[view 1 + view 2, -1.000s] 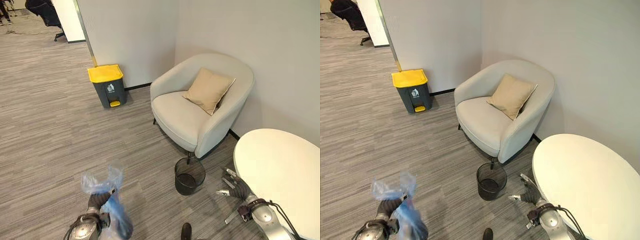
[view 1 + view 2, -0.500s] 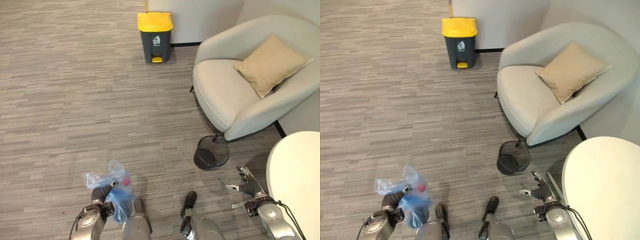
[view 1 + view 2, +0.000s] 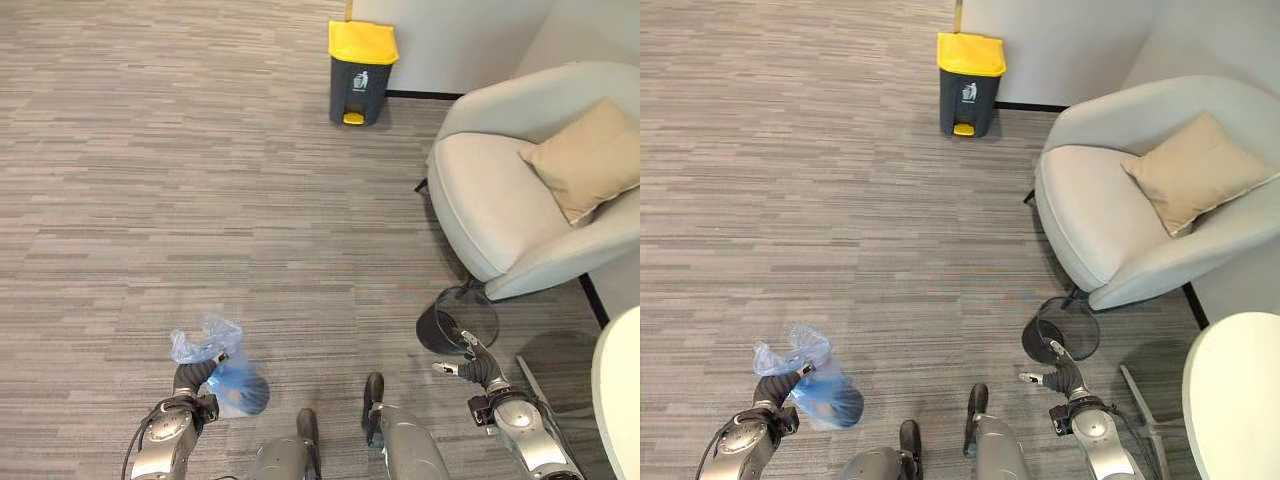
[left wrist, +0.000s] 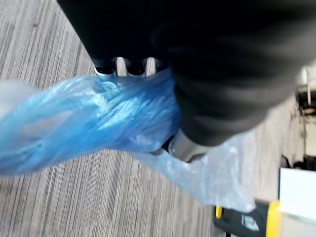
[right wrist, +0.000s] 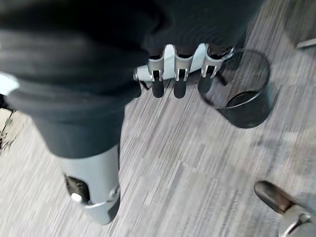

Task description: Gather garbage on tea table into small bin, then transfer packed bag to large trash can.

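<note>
I hold the blue bag [image 3: 232, 380] in my left hand [image 3: 190, 384]. The fingers are curled round the bunched top of the bag, so the top stays closed and nothing can fall out. In the left wrist view the twisted blue plastic runs right under the fingers [image 4: 129, 65] and the thumb presses on it from below. The full part of the bag hangs just beside the hand, on the side toward my middle, low over the carpet floor [image 3: 150, 200]. I cannot tell if it touches the floor. A loose bit of clear plastic sticks up above the hand.

I think I hold it low and close so it does not swing as I walk.

My right hand [image 3: 474, 368] holds nothing. Its fingers [image 5: 177, 79] are straight and fully open, as the right wrist view shows. It hangs just next to the small black bin [image 3: 456, 325], which stands on the floor by the grey armchair [image 3: 500, 200] with a tan cushion [image 3: 585, 160] on it. A bit of the white table [image 3: 1240, 400] shows at the edge past the small bin.

The big trash can [image 3: 360, 58] with the yellow lid stands by the wall [image 3: 450, 40], far across the floor from the bag. The lid is shut. So I judge the bag is packed and the job left is to carry it over there and drop it in.
</note>
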